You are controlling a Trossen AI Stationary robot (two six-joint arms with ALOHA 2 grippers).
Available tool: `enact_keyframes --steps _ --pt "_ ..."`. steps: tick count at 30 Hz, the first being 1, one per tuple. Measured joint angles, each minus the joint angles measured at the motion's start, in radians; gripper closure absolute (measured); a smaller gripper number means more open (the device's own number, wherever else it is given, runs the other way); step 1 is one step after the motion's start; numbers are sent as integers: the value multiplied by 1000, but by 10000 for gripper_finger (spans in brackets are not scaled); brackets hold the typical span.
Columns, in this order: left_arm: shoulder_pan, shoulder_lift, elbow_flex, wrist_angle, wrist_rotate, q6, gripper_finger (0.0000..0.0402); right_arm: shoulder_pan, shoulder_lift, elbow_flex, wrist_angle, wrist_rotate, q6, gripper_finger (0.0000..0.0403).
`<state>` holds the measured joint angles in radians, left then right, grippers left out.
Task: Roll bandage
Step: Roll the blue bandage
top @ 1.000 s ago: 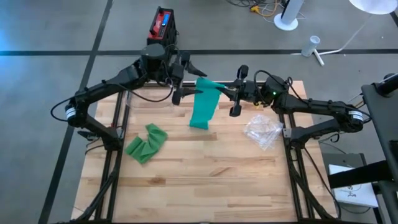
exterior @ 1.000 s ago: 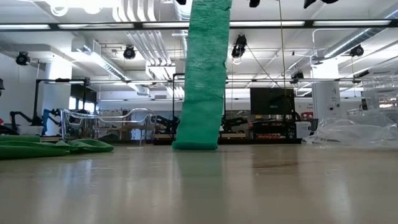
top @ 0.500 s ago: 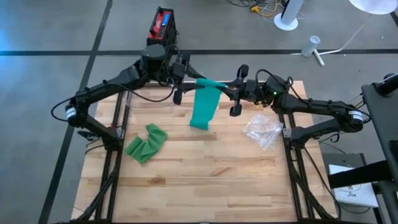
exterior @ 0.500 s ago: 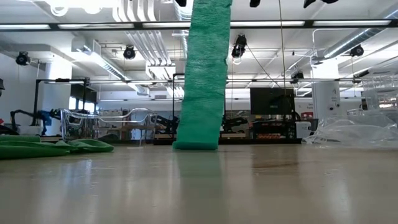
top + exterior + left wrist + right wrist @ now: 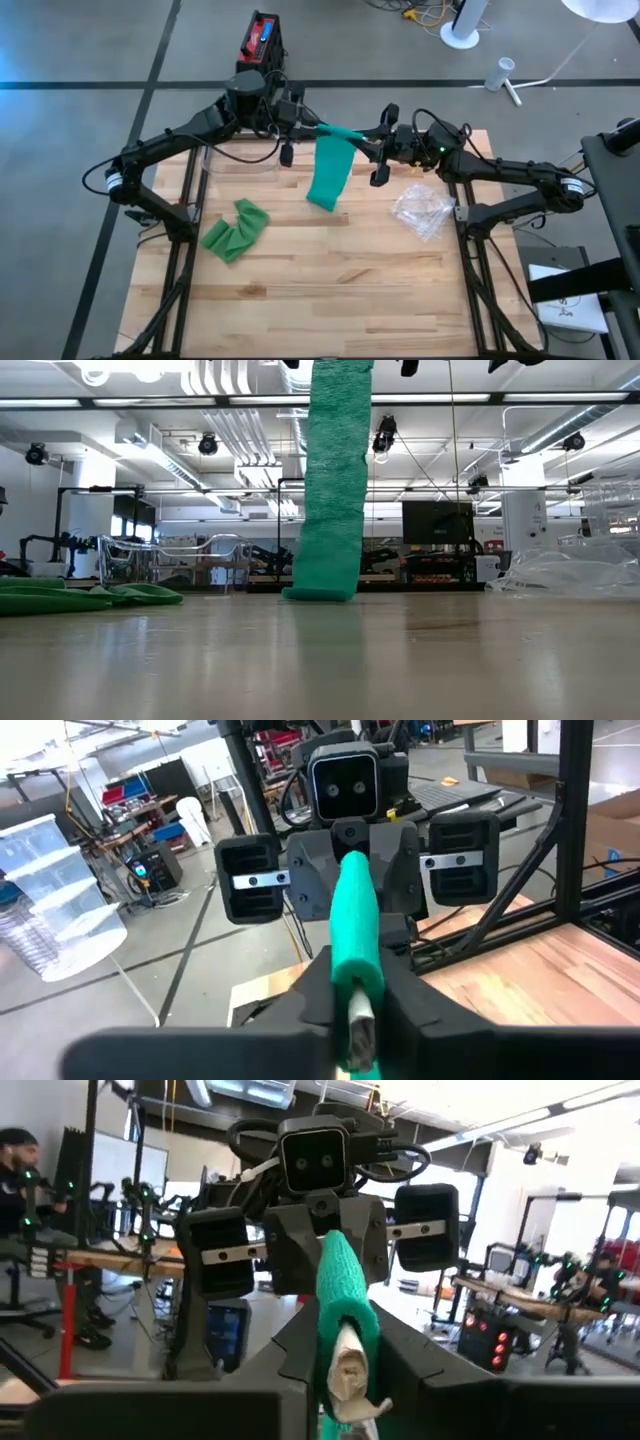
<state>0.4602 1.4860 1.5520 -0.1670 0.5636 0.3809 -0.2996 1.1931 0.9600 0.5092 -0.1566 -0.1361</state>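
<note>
- At the far left of the table (image 5: 330,300) lies a crumpled green strip (image 5: 235,230), loose and not rolled. I do not touch it.
- My left pincer (image 5: 296,122) is up over the back part of the table. It is clenched on one end of the bandage's (image 5: 328,170) top edge; from my left wrist I see the green cloth pinched tight between my two fingers (image 5: 405,1005).
- The bandage hangs down from this edge as one long flat band. In the low view its lower end (image 5: 320,592) just rests on the wood.
- My right pincer (image 5: 372,148) holds the other end of the same top edge, facing the left one. From the right wrist the cloth (image 5: 345,1295) sits between my fingers, so I judge it is grasping it, perhaps only lightly.
- At the right lies a clear plastic wrap (image 5: 422,210), well apart from the bandage.
- My judgement on progress: only the start is done. The bandage is lifted and stretched between both pincers, but only some turns of the roll are made yet. The rest of the winding is left, and the other strip too.
</note>
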Motion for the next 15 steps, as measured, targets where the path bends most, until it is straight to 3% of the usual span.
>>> enact_keyframes --steps 6,15 --pt "0 0 -2 2 -5 49 373 0 -4 0 -4 -1 88 290" --pt "0 -8 -3 7 -7 228 389 -1 -49 -1 -10 -5 282 204"
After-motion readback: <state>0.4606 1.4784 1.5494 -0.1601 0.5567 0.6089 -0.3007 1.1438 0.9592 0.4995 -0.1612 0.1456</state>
